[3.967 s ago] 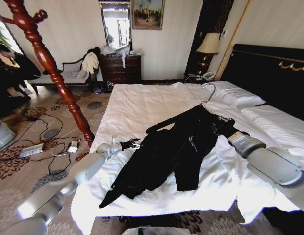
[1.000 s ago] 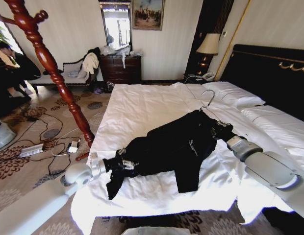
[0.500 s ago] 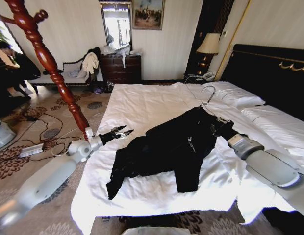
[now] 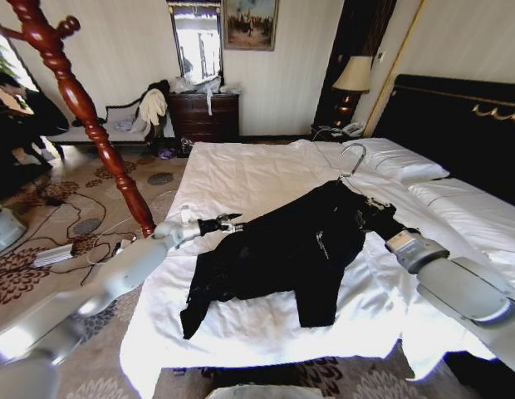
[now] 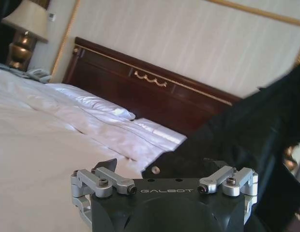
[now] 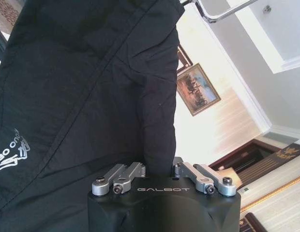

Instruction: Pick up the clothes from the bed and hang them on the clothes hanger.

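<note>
Head view: right end effector (image 4: 370, 209) pinching clothes (image 4: 291, 249).

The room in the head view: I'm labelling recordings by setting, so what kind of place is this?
Most likely a hotel bedroom: a wide bed with white sheets and a black headboard trimmed in gold, a bedside lamp with a telephone beneath it, and a dresser against the far wall.
</note>
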